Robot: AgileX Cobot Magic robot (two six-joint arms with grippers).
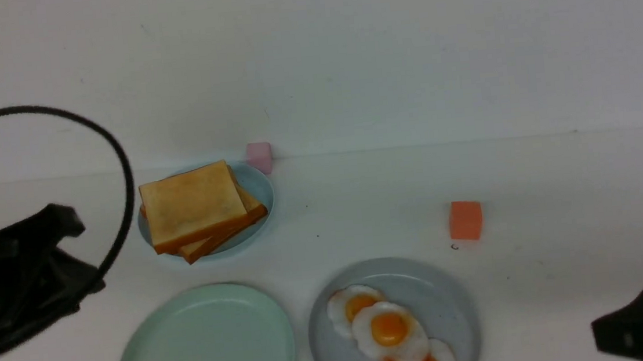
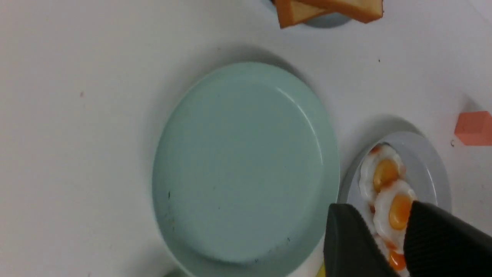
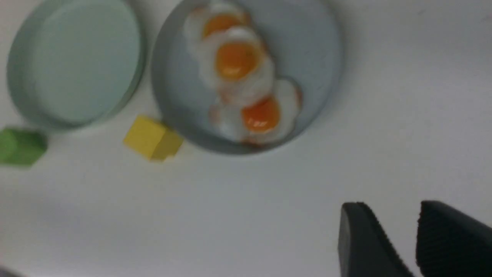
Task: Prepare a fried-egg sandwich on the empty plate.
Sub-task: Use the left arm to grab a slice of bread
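Note:
The pale mint-green plate [image 1: 205, 345] lies empty at the front left; it also shows in the left wrist view [image 2: 246, 161] and the right wrist view [image 3: 77, 61]. No assembled sandwich is in view. A stack of toast slices [image 1: 196, 212] rests on a small light-blue plate [image 1: 259, 187] behind it. Three fried eggs [image 1: 390, 328] overlap on a grey plate [image 1: 445, 297] to the right. My left gripper [image 2: 382, 209] is open and empty, raised at the far left. My right gripper [image 3: 392, 207] is open and empty above bare table at the front right.
A pink cube [image 1: 259, 155] stands by the back wall. An orange cube [image 1: 466, 220] stands behind the grey plate. A yellow cube [image 3: 152, 137] and a green block [image 3: 21, 146] lie at the near side of the plates. A black cable [image 1: 122, 163] loops over the left arm.

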